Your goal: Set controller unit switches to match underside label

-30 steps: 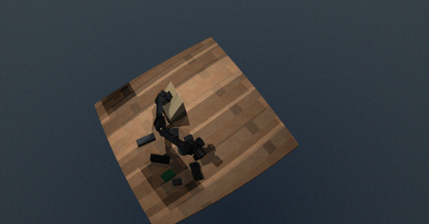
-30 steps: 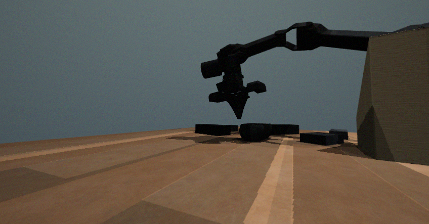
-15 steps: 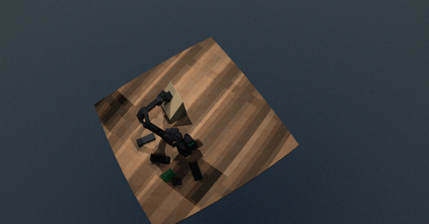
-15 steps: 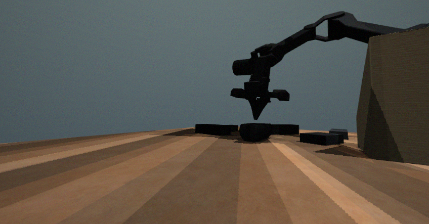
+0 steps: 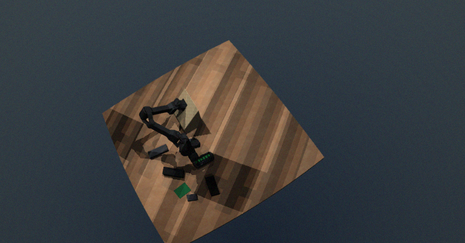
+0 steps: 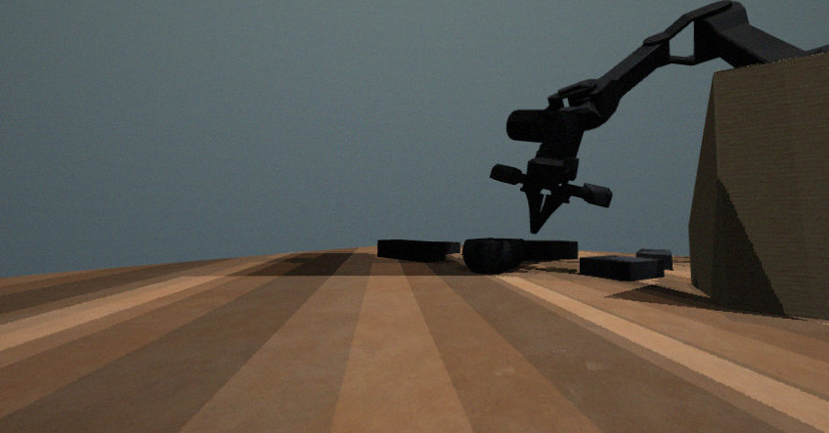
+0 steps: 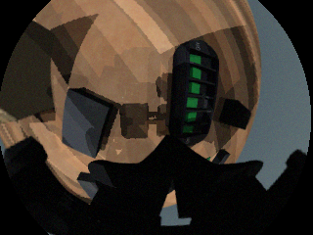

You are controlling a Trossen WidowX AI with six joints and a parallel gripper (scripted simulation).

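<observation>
The dark grey controller unit (image 5: 203, 159) (image 6: 487, 256) (image 7: 196, 95) sits flat on the bench, rocker switches up. In the wrist view all six switches show green on their left halves and dark on their right; the lowest is dim. Which ends are pressed down is hard to tell. An "ON" mark shows at its top end. The label underneath is hidden. My gripper (image 6: 534, 232) (image 7: 168, 138) is shut and empty, its tips above bench level. In the wrist view they lie just left of the unit's lower end. In the top view my arm covers the unit's left end.
A black block (image 5: 212, 186) (image 6: 412, 249) (image 7: 235, 114), another black block (image 5: 173, 172), a grey-blue block (image 5: 158, 151) (image 6: 616, 268) (image 7: 83, 122), a green plate (image 5: 182, 190) and a small grey block (image 5: 192, 197) lie around the unit. The arm's tall stand (image 5: 188, 114) (image 6: 762, 195) is behind.
</observation>
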